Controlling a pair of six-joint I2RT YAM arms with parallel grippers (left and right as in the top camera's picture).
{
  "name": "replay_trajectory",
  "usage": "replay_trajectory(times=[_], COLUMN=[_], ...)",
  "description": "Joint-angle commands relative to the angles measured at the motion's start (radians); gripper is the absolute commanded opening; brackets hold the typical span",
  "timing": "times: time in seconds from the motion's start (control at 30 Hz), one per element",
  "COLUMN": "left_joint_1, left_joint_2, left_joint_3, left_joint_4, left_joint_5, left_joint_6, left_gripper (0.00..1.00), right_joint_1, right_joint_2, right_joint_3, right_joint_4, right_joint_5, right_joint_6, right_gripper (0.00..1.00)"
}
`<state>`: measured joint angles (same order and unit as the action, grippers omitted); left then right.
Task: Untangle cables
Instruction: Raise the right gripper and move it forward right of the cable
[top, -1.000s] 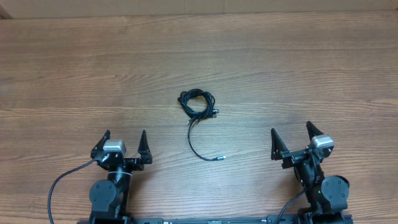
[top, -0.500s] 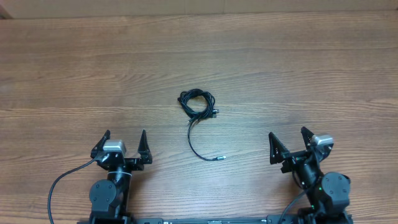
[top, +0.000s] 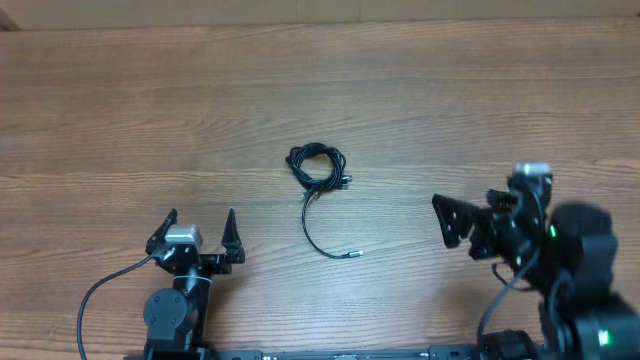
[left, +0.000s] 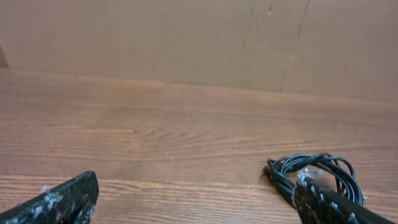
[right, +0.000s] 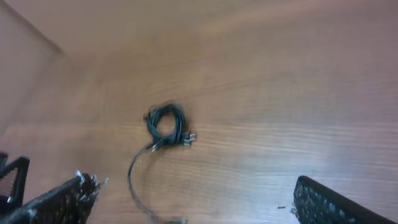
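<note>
The cables (top: 318, 168) lie coiled on the bench (top: 120, 110). On either side of them, apart, the left hand (top: 200, 216) and the right hand (top: 468, 212) gape wide, empty.

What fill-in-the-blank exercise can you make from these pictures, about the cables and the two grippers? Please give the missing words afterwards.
1. The black cables lie in a small coil on the wooden ___.
2. The left gripper and the right gripper both have their jaws ___.
3. From the coil, one loose end trails toward the robot and finishes in a silvery ___.
4. The number of grippers touching the cables is ___.
Missing words: table; open; plug; zero.
</note>
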<state>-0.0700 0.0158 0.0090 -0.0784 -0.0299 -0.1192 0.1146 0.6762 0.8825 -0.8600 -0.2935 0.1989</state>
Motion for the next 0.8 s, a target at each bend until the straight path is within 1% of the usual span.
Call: replay_trajectory(times=[0.0,0.27,0.47,0.77], left_joint_1=[0.006,0.006,0.006,0.006], left_joint_2=[-0.01,-0.01,-0.01,-0.01], left_joint_3=[-0.004,-0.004,-0.004,-0.004], left_joint_4=[0.001,0.001,0.001,0.001], left_joint_5=[0.005,0.004,0.005,0.004], left_joint_6=[0.019,0.019,0.018,0.019], left_gripper=[0.99,1.0,1.0,1.0], right_joint_1=[0.003,0.003,0.003,0.003], right_joint_2=[0.121,0.373,0.546,0.728], right_joint_3=[0.06,0.06,0.06,0.06], right_joint_4=[-0.021,-0.039,-0.005,-0.002], right_joint_5=[-0.063,-0.083,-0.082,-0.082], right_joint_6=[0.004,0.011,0.011,0.011], right_gripper=[1.0,1.0,1.0,1.0])
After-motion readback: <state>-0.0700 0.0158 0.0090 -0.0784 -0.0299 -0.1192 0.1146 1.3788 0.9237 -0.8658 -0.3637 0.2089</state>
